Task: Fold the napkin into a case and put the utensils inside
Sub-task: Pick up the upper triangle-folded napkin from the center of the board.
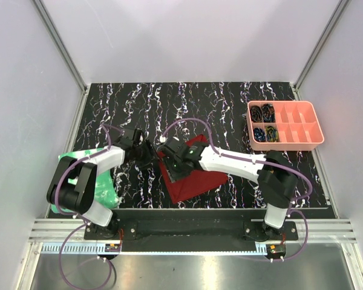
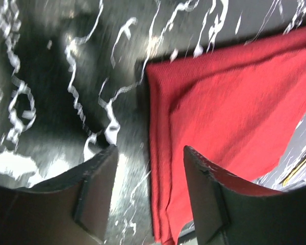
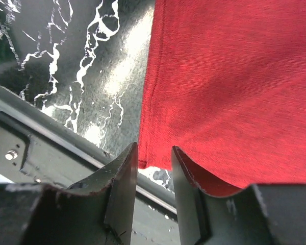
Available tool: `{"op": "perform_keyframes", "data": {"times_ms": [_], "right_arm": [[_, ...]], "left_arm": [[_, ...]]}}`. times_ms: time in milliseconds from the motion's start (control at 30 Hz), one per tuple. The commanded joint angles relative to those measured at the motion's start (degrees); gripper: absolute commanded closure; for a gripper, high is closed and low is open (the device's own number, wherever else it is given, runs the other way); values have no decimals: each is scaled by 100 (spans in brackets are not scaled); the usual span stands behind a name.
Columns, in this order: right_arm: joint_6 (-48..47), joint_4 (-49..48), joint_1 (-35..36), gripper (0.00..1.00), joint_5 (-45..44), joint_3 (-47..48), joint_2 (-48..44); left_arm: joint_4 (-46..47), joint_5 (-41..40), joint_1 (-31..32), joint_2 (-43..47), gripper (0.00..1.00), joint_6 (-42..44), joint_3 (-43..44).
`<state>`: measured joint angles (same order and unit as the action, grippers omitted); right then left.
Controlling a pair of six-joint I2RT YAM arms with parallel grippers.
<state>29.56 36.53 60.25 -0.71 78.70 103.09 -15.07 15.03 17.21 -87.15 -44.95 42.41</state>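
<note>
The dark red napkin [image 1: 193, 176] lies folded in layers as a broad rectangle on the marbled table, near the front edge. My left gripper [image 1: 150, 151] hovers at its left side. In the left wrist view it [image 2: 150, 150] is open, with the napkin's [image 2: 219, 102] folded left edge below the gap and nothing gripped. My right gripper [image 1: 172, 162] is over the cloth's left part. Its jaws [image 3: 153, 150] stand a little apart, empty, above the napkin's [image 3: 229, 87] near corner. A thin gold utensil [image 2: 297, 170] peeks out at the right edge of the left wrist view; in the top view the utensils are hidden.
A pink compartment tray [image 1: 314, 132] with dark coiled items stands at the back right. A bright green crinkled sheet [image 1: 104, 188] lies under the left arm at the table's left edge. The metal front rail [image 3: 51, 130] runs just beside the napkin's corner.
</note>
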Motion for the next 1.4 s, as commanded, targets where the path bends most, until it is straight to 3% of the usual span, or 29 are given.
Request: {"op": "perform_keyframes", "data": {"times_ms": [0, 367, 1033, 1367], "right_arm": [[138, -260, 259, 59, -210, 269, 299], [138, -138, 602, 47, -430, 621, 967], [208, 319, 822, 48, -861, 735, 1082], [155, 372, 892, 54, -1010, 779, 1618]], "left_arm": [[575, 44, -7, -275, 47, -49, 346], [602, -201, -7, -575, 50, -84, 391], [567, -193, -16, -469, 51, -67, 329], [374, 26, -174, -329, 49, -146, 408]]}}
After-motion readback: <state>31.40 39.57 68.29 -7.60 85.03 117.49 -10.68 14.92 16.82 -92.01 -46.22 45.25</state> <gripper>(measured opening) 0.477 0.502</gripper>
